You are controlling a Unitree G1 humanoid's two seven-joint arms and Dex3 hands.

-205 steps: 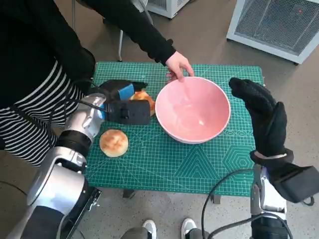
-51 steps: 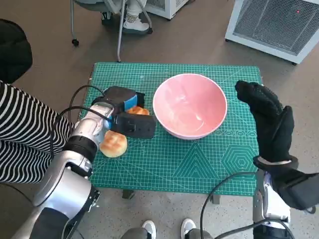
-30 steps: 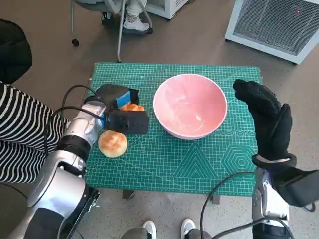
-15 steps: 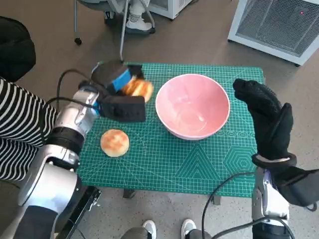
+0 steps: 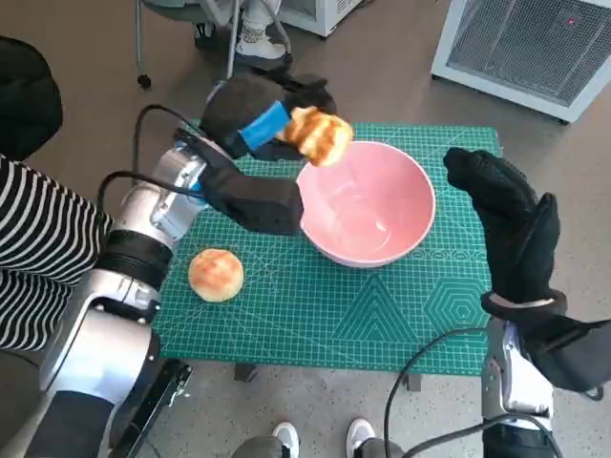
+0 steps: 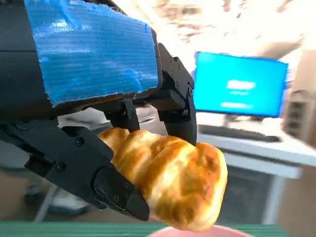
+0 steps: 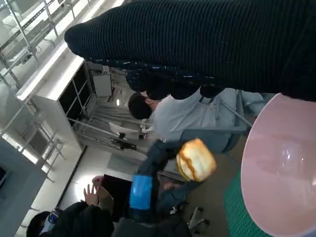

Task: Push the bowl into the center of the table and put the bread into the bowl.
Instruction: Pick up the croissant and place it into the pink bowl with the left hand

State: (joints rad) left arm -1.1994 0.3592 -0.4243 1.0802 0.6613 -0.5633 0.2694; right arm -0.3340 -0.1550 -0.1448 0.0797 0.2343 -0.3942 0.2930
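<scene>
My left hand (image 5: 256,114) grips a golden twisted bread (image 5: 318,135) and holds it in the air over the left rim of the pink bowl (image 5: 368,205). The left wrist view shows the same bread (image 6: 168,177) pinched between the black fingers (image 6: 113,185), with the bowl's rim just below. In the right wrist view the bread (image 7: 196,160) hangs beside the bowl (image 7: 284,168). A second, round bread (image 5: 217,274) lies on the green mat (image 5: 363,315) at the left. My right hand (image 5: 506,224) stands upright, fingers apart, just right of the bowl and holding nothing.
A person in striped trousers (image 5: 43,248) sits close at the table's left side. Chair legs and shoes (image 5: 250,43) stand behind the table, a white grilled unit (image 5: 530,43) at the back right. Other people (image 7: 163,108) show in the right wrist view.
My left hand has lifted the twisted bread off the mat and carried it up and right, to above the bowl's left rim. The right hand and bowl have stayed put.
</scene>
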